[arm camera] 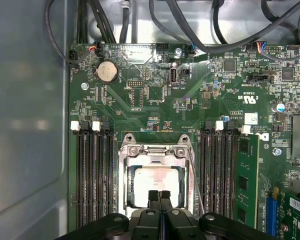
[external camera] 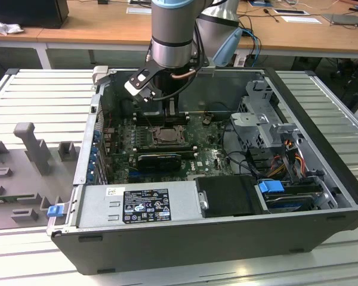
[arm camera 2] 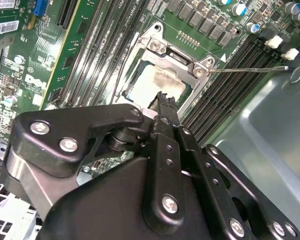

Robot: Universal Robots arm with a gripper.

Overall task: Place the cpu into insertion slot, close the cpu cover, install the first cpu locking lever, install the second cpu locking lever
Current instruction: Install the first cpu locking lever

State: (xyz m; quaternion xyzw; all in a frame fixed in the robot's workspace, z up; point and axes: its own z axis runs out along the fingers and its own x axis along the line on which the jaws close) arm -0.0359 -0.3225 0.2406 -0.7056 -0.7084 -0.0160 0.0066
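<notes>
1. Sitting flat in the socket, the chip shows its pale, stained top through the window of the cover.
2. The cover seems to lie down over the chip, with its metal frame all around it. So I judge that the placing is done and the closing is done or nearly done.
3. The gripper is clenched, its two fingers pressed together with nothing between them. The tips are at one edge of the chip, touching it or just above it; I cannot tell which.
4. One thin lever runs just beside the socket. In the second wrist view it stands out free over the memory slots, so it looks not yet locked. I think the step in hand is the first lever.
5. Such a move calls for the closed tips to press the thin rod down and under its hook, without slipping onto the chip.
6. Around the socket are memory slots on both sides, a green memory stick, a coin battery and dark cables. The slots beside the lever and the near case wall leave little room.
</notes>
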